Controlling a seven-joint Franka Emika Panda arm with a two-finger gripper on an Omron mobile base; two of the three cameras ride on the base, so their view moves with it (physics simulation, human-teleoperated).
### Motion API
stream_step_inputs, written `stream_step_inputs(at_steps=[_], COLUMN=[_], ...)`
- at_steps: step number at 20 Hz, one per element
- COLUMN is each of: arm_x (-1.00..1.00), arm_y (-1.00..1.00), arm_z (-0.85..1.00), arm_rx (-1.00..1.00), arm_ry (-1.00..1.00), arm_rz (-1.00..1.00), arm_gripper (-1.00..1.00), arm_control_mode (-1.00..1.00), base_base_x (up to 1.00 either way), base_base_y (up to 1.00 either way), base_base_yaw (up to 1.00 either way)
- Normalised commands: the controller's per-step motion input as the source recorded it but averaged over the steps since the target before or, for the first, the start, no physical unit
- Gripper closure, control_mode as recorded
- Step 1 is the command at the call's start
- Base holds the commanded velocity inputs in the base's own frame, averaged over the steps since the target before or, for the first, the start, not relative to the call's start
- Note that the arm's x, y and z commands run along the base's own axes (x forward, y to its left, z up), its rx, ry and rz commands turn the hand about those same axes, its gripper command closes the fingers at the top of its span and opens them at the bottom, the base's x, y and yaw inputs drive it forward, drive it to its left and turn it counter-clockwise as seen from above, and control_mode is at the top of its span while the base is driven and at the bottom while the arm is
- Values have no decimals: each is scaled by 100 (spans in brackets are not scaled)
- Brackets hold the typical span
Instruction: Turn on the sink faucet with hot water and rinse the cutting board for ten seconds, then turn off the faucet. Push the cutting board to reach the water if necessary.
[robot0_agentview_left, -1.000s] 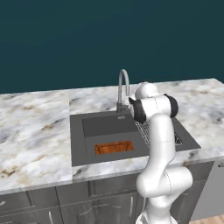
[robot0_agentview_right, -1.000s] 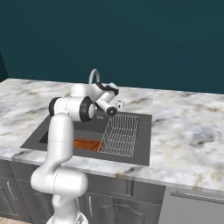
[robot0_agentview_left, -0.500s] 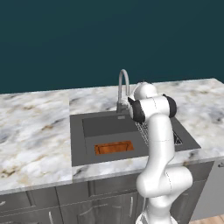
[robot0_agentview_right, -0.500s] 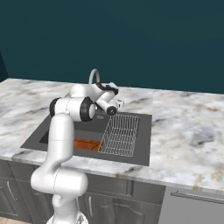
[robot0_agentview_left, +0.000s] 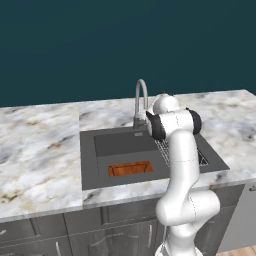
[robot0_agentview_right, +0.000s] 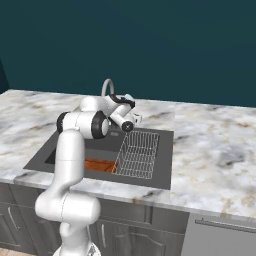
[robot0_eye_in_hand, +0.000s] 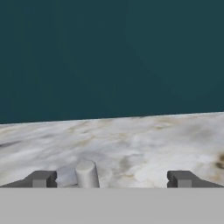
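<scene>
Marbled white-brown stone surface (robot0_agentview_left: 40, 145), long and flat, runs before a plain dark teal wall (robot0_agentview_left: 125, 45), with grey cabinet fronts (robot0_agentview_left: 75, 235) below its front edge. Dark grey rectangular recessed sink (robot0_agentview_left: 95, 165) with a stepped inner ledge is set into that stone. White jointed robot arm (robot0_agentview_left: 182, 165) with dark joints rises in front of the basin and bends over its right half. Wire dish rack (robot0_agentview_right: 137, 155), pale metal grid, lies in the right part of the basin. Small flat orange-brown wooden cutting board (robot0_agentview_left: 130, 169) with a darker raised rim lies on the basin floor near the front wall, left of the rack, partly hidden by the arm in the right base view. Tall slim grey metal gooseneck sink faucet (robot0_agentview_left: 140, 102) with an arched spout stands on the back rim of the basin, well behind the board. Two-finger hand (robot0_eye_in_hand: 111, 179) is held level near the faucet, its dark fingertips (robot0_eye_in_hand: 41, 178) spread wide apart and gripping nothing; in the hand view a grey rounded cylinder (robot0_eye_in_hand: 86, 174) stands between them, close to the left tip.
</scene>
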Motion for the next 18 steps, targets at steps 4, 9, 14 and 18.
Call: stream_step_inputs(at_steps=[4,9,14,18], arm_x=[0,0,0,1], arm_y=[-2,-5,-5,-3], arm_z=[0,0,0,0], arm_rx=[0,0,0,0], arm_ry=[0,0,0,0], arm_rz=[0,0,0,0], arm_gripper=[-100,-100,-100,-100], arm_control_mode=[-100,-100,-100,-100], base_base_x=[0,0,0,0], base_base_y=[0,0,0,0], base_base_yaw=[0,0,0,0])
